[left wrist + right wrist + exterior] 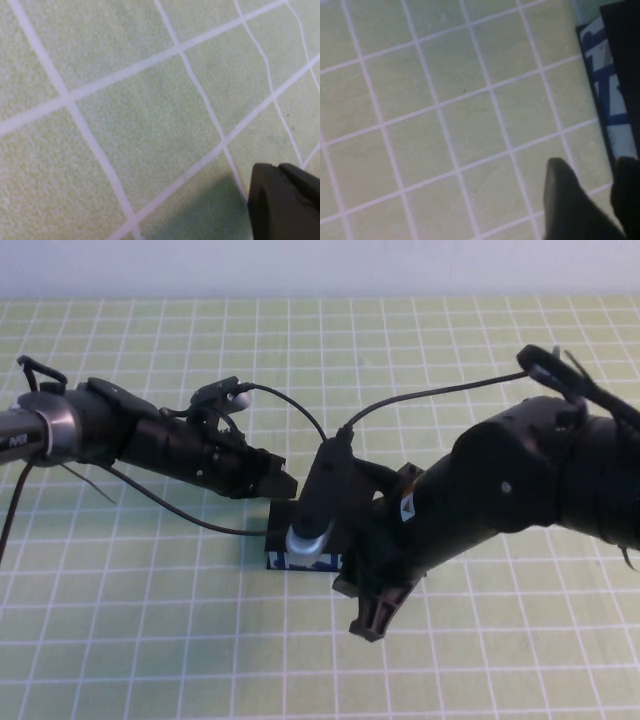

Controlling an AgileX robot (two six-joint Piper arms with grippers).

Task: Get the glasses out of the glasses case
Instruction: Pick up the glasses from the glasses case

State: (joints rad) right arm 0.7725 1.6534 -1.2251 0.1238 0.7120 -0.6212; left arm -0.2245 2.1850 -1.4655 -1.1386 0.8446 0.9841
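Note:
The glasses case (300,562) lies at mid table. Only its light blue-white printed front and part of its black top show, since my right arm covers the rest. The same printed side shows at the edge of the right wrist view (607,90). The glasses are hidden. My left gripper (283,485) hangs just behind the case's left end. It looks shut and empty, with only mat under it in the left wrist view (285,205). My right gripper (372,618) is well above the middle of the case's front edge. It is open (590,167), with one finger (627,195) over the case's edge and the other over the mat.
A green mat with a white grid (150,640) covers the whole table. My right arm's wrist joint (540,464) and black cables (290,405) hang over the case.

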